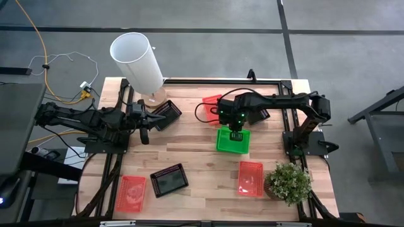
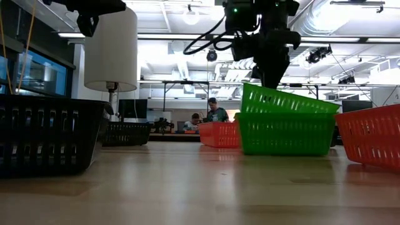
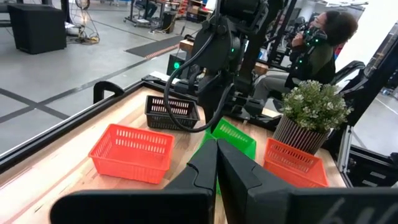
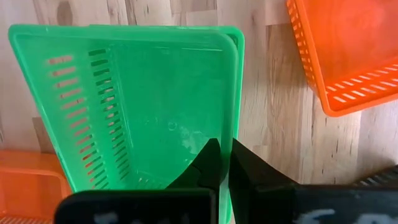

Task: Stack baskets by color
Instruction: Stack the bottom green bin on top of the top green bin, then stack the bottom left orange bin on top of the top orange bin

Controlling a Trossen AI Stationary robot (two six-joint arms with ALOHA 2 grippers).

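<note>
A green rectangular plastic mesh basket [image 2: 289,103] hangs tilted, one long side raised, over a second green mesh basket [image 2: 284,133] that rests flat near the middle of the pale wood-plank surface [image 1: 202,154]. In the high view the stack's long axis runs from left to right. The right tool [image 4: 221,163] is pinching the tilted basket's rim wall, fingers pressed together on it. The left tool [image 3: 216,163] hovers pressed together and empty near the left edge, beside a black mesh basket [image 1: 166,115]. Red mesh baskets [image 1: 250,178] and another black one [image 1: 169,180] lie scattered, slotted walls and smooth floors. Beyond the surface, a concrete floor and seated people [image 2: 215,111].
</note>
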